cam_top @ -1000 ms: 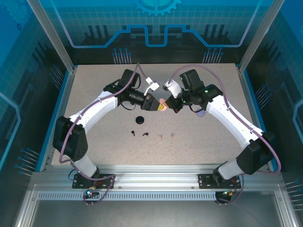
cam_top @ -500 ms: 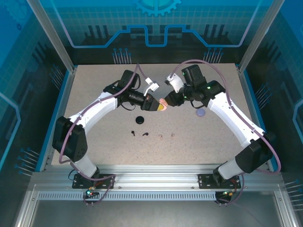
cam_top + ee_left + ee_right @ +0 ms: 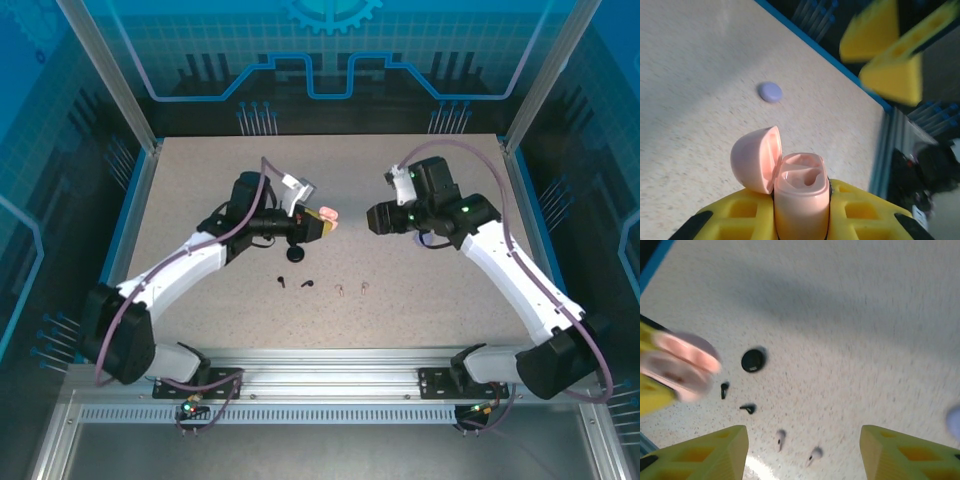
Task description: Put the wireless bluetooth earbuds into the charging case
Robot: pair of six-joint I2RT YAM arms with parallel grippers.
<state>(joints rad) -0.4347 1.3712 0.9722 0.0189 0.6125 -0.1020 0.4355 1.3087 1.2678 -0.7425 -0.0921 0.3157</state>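
The left gripper is clamped on the open-lidded pink charging case, seen at the centre of the top view. The right gripper is held with its jaws apart and nothing between them. The black earbuds and pale pink earbuds are laid on the table below centre, near a black case.

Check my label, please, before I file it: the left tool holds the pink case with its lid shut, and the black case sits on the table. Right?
Not quite. The pink case in the left tool has its lid hinged open, as the left wrist view shows. The black case does sit on the table.
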